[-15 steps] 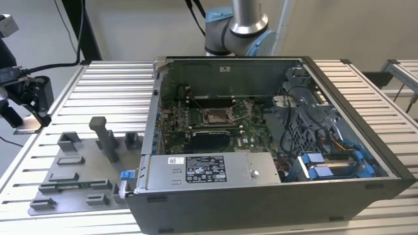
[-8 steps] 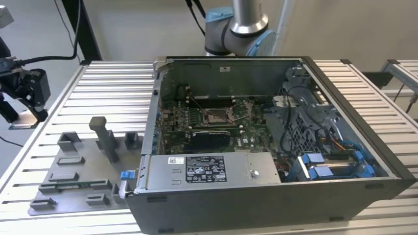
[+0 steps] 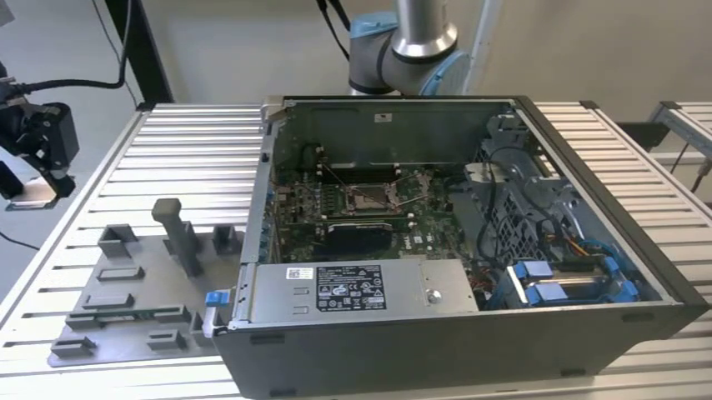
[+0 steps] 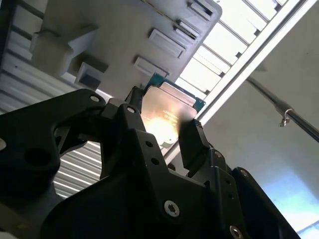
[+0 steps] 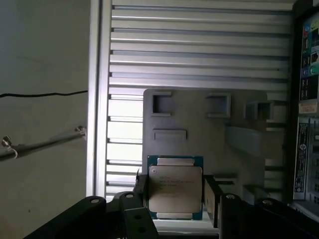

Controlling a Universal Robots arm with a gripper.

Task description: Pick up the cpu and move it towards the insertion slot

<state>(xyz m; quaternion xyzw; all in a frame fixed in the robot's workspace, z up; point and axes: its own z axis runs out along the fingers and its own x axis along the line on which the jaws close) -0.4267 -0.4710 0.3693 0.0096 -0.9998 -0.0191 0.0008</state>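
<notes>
table: broad, flat; ribbed silvery metal slats
case: open dark steel box; green board inside
tray: matte grey plastic; square pockets
insertion slot: shiny square frame, tan centre
gripper: black bolted metal; well apart from the insertion slot
cpu: flat square, glossy silvery lid, teal rim; clenched between the fingers, above the tray

I'm watching the arm rising from its base joint at the back, with the claw hanging far out at the exterior view's left. Its two black fingers are pressing on opposite edges of the cpu, gripping it flat between them.
</notes>
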